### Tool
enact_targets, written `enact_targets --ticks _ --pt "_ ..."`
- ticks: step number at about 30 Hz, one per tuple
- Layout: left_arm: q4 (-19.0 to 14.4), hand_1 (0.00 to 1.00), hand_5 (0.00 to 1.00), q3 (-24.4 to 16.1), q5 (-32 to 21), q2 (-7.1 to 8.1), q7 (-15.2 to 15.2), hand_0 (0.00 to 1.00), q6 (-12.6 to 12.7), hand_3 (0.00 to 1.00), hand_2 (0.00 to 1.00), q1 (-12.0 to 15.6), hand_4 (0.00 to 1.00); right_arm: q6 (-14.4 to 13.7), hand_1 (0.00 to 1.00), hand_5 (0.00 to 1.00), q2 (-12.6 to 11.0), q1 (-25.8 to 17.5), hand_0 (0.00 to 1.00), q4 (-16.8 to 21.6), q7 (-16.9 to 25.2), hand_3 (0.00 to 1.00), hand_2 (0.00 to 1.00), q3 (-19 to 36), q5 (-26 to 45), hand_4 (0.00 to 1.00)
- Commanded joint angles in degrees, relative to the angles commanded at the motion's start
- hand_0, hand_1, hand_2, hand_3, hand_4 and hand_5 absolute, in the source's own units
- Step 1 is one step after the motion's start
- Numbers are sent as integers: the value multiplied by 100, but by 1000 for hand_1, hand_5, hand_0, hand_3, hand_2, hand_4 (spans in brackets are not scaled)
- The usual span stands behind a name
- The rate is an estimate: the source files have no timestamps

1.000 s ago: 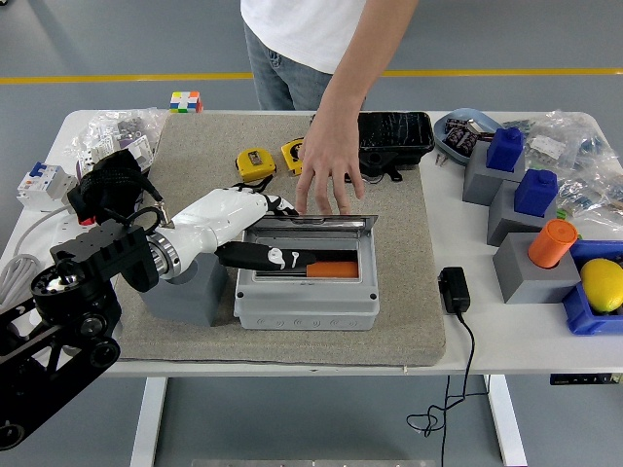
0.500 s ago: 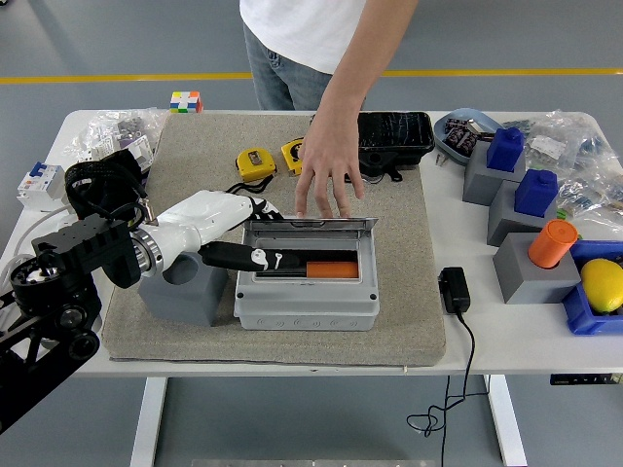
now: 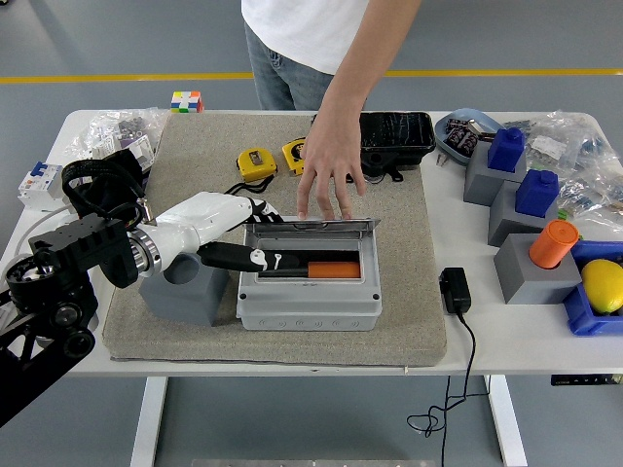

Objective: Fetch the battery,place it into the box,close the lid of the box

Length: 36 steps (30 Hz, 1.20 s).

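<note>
Left hand (image 3: 255, 255) reaches to the grey box's lid from 9 o'clock, fingers behind it and thumb over the opening, gripping nothing. Orange battery (image 3: 332, 269) lies inside the box at its 3 o'clock side. Lid (image 3: 310, 225) stands open at 12 o'clock, a person's hand (image 3: 331, 173) touching it. Risk: the lid drops onto the thumb, or it snags the battery on withdrawal.

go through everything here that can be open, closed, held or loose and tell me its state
Box: open.
Lid: raised, person's hand on it.
Battery: inside box.
Left hand: fingers behind lid, thumb over box, grip unclear.
Tape measures: loose on mat.
</note>
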Motion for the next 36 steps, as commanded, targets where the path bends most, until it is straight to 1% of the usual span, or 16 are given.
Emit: enact_targets --ticks 2,3,8,9,22,25,26,27,28,29,32,33,35,36 --pt "0 772 998 32 -88 7 -20 850 -7 472 697 1 998 -1 794 998 -2 -1 821 0 -3 816 775 10 -3 998" --pt "0 786 998 60 -140 24 -42 875 3 479 699 -12 998 -3 794 998 -8 0 821 0 -6 815 775 21 -10 998" --pt "0 786 998 120 -214 78 -93 875 25 479 699 -87 998 -4 794 998 -21 12 821 0 -5 815 775 38 -17 998" --pt "0 792 998 126 -213 77 -95 897 18 476 701 -94 998 -4 794 998 -22 17 821 0 -1 815 776 35 -9 998" --pt "0 795 998 260 -293 61 -53 915 -181 479 702 -14 998 -7 793 998 -22 15 821 0 -5 815 775 110 -39 998" --pt "0 795 998 211 -229 47 -100 915 -90 479 702 -12 998 -5 793 998 -26 26 821 0 3 815 775 106 -31 998" --pt "0 795 998 166 -198 23 -160 915 4 479 702 -9 998 -5 793 998 -22 28 821 0 3 815 775 115 -38 998" --pt "0 798 998 123 -160 0 -235 897 126 563 714 -4 998 -5 793 998 -18 29 821 0 3 815 775 119 -42 998" --pt "0 798 998 41 -73 -41 -348 897 281 563 714 6 998 -4 793 998 -13 30 821 0 4 815 775 119 -44 998" --pt "0 798 998 -13 -6 -68 -403 897 365 563 714 12 998 -4 793 998 -10 30 821 0 5 815 775 117 -43 998" --pt "0 798 998 -354 232 -291 -598 897 555 563 714 46 998 -2 793 998 13 30 821 0 4 815 775 117 -54 998" --pt "2 796 998 -430 263 -344 -641 855 590 598 719 60 998 -1 793 998 20 30 821 0 6 815 775 111 -52 998" --pt "121 796 998 -688 348 -564 -840 855 746 598 719 106 998 2 793 998 49 19 821 0 9 815 775 79 -32 998" --pt "173 796 998 -767 381 -637 -897 855 784 598 719 119 998 3 793 998 60 18 821 0 6 815 775 76 -38 998"
